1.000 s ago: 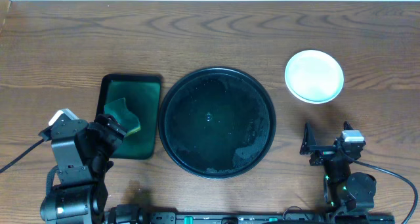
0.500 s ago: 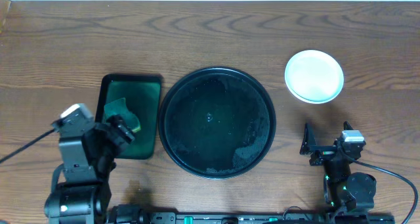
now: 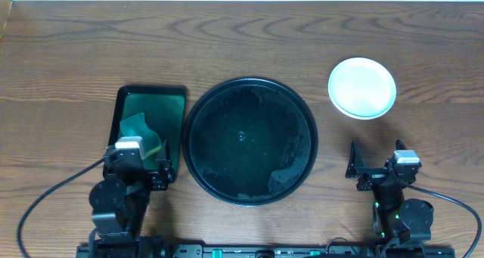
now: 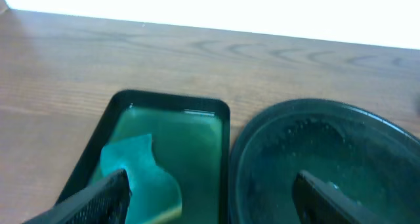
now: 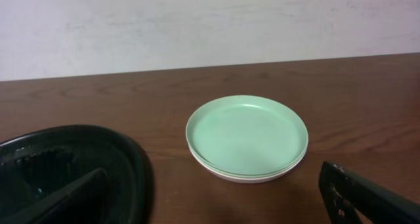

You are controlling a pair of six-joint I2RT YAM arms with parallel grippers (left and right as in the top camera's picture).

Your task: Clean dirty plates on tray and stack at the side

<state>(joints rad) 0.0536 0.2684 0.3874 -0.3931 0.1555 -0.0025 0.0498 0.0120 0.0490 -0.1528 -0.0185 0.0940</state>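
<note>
The large round black tray [image 3: 249, 141] sits mid-table with no plate on it; it also shows in the left wrist view [image 4: 328, 158] and the right wrist view [image 5: 65, 158]. The pale mint plates [image 3: 362, 87] stand stacked on the table at the right, also in the right wrist view [image 5: 247, 137]. My left gripper [image 3: 140, 176] is open and empty at the near end of the green tray, fingers wide apart in the left wrist view [image 4: 210, 198]. My right gripper [image 3: 374, 169] is open and empty, near the front edge, short of the plate stack [image 5: 216, 201].
A small rectangular dark green tray [image 3: 132, 99] lies left of the black tray and holds a teal sponge [image 3: 144, 128], also seen in the left wrist view [image 4: 141, 171]. Bare wooden table [image 3: 249, 38] lies behind.
My left arm has moved to the right; the sponge is still on the green tray. The right arm has not moved.
</note>
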